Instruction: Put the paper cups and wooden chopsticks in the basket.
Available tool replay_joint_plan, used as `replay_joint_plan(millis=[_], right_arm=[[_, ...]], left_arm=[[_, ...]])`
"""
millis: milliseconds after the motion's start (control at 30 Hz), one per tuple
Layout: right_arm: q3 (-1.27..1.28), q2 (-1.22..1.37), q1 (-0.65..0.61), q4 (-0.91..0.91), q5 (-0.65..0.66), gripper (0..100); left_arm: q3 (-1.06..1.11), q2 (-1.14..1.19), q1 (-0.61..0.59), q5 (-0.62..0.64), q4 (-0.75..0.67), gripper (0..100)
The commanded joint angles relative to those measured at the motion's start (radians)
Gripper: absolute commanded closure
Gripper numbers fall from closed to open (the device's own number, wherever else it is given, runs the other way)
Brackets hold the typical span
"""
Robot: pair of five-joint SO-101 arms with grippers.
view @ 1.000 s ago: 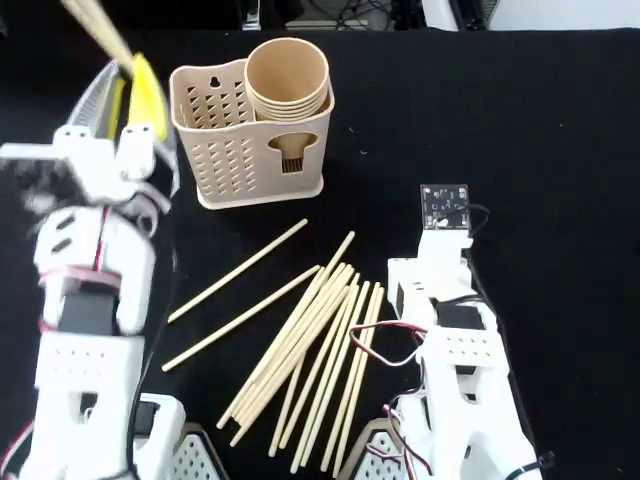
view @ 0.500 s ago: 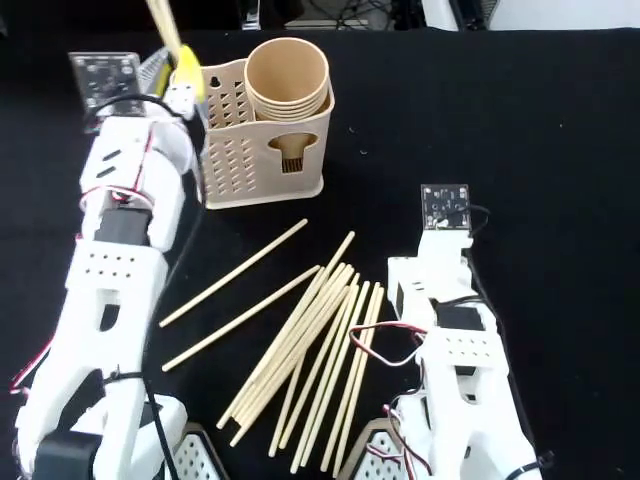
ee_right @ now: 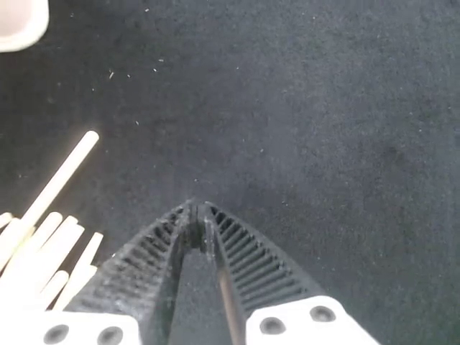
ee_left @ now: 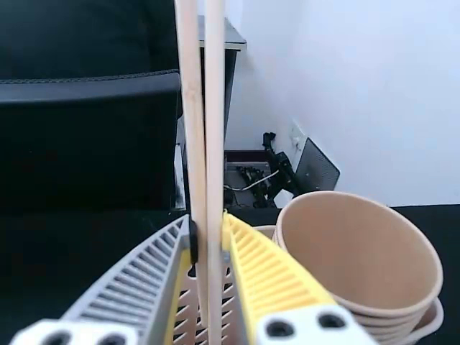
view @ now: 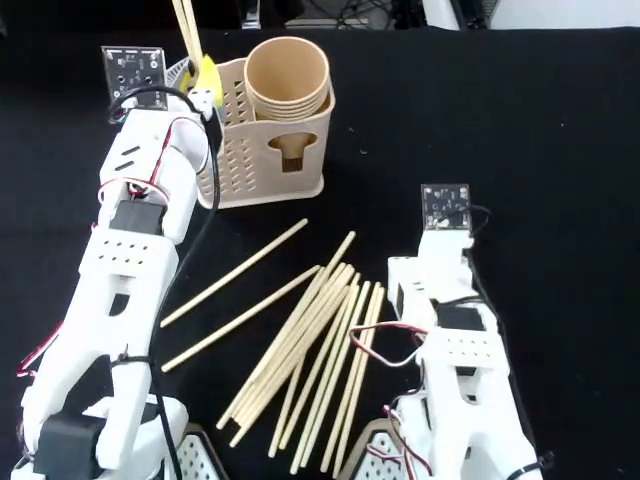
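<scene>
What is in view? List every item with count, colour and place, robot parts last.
basket: one, beige, perforated, far left part of the table
paper cups: one nested stack of several, tan, in the basket's right compartment
held chopsticks: two, pale wood, upright at the basket's left end
loose chopsticks: more than ten, exact count unclear, pale wood, lying on the table between the arms, two a little apart from the pile
table: one, black cover
left end effector: one, yellow and grey fingers, shut on the held chopsticks
right end effector: one, black fingers, shut and empty, over bare table beside the loose chopsticks
</scene>
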Motion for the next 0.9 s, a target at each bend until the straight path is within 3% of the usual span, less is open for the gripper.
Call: replay_joint_plan(millis=[0, 100, 467, 633, 867], right_arm=[[-0.005, -0.013, 0.005, -0.021, 0.012, 98.6], [-0.005, -0.013, 0.005, -0.021, 0.012, 98.6], [-0.005, -0.013, 0.005, -0.021, 0.012, 98.6], [-0.005, -0.013, 0.005, -0.021, 0.012, 98.6], [-0.005, -0.013, 0.005, -0.021, 0.012, 98.6]], left_arm=[[-0.019, -0.011, 0.004, 0.008, -0.020, 92], [-0.019, -0.018, 0.004, 0.009, -0.018, 87], [-0.019, -0.018, 0.004, 0.008, -0.015, 87], [-0.064, -0.057, 0.004, 0.008, 0.137, 87], [-0.039, -0.347, 0.013, 0.002, 0.419, 87]])
